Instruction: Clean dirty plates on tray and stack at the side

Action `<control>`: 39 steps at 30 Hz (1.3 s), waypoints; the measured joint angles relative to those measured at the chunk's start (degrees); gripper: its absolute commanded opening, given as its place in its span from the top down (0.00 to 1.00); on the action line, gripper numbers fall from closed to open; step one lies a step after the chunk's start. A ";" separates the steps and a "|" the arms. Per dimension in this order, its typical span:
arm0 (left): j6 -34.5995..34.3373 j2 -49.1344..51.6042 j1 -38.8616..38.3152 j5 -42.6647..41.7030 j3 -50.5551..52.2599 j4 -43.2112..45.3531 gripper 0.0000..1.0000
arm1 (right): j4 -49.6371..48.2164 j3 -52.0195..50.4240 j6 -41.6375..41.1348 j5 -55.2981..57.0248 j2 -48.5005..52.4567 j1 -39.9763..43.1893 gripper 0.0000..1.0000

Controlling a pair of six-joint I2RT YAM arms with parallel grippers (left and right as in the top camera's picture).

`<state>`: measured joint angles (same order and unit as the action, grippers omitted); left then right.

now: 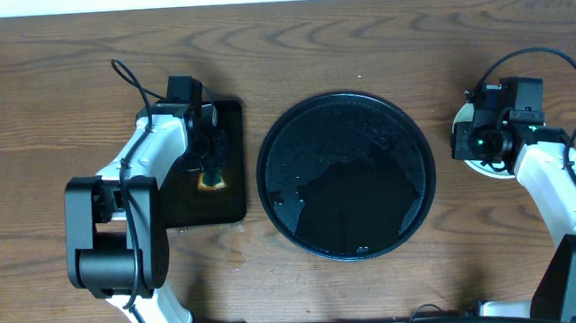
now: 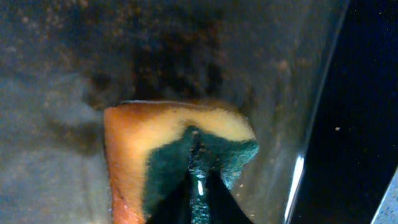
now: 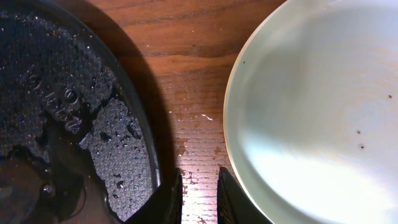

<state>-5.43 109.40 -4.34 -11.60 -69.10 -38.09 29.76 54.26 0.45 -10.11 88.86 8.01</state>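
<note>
Sponge (image 2: 149,134) (yellow, green-faced) on rectangular black tray (image 1: 211,210)

- We are seeing bare table (image 1: 381,36) along the far edge, lying open from side to side.
- The tray (image 1: 263,178) is filling the middle; its raised rim is standing in the way of any low sideways pass.
- The left gripper (image 2: 198,186) is hanging over the small rectangular tray (image 1: 186,216), pinching the sponge (image 2: 155,143) and closing it off from above.
- On the right, only a narrow band of wood is showing between tray rim and plate (image 3: 311,112), the right gripper (image 3: 199,196) hovering over it.
</note>
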 measured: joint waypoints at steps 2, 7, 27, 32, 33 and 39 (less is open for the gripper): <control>0.35 0.00 -0.02 0.00 0.00 -0.07 0.76 | 0.00 0.00 0.00 0.00 0.00 0.00 0.82; 0.83 -0.57 0.00 0.04 -0.15 -0.55 0.63 | 0.00 0.00 0.00 0.00 0.00 0.00 0.82; 0.74 -5.92 0.04 1.90 -0.15 -8.83 0.68 | 0.24 0.00 0.00 0.00 0.00 0.00 0.82; 0.79 -5.92 0.04 3.93 0.04 -7.04 0.68 | 0.24 0.00 0.00 0.00 0.00 0.00 0.82; 0.76 -5.92 0.04 4.11 0.15 -6.71 0.68 | 0.24 0.00 0.00 0.00 0.00 0.00 0.82; 0.76 -5.92 0.04 4.61 0.98 -6.14 0.68 | 0.35 0.00 0.00 0.00 0.00 0.00 0.82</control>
<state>-4.67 103.48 -4.29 -6.98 -68.12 -44.23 30.11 54.26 0.45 -10.11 88.86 8.01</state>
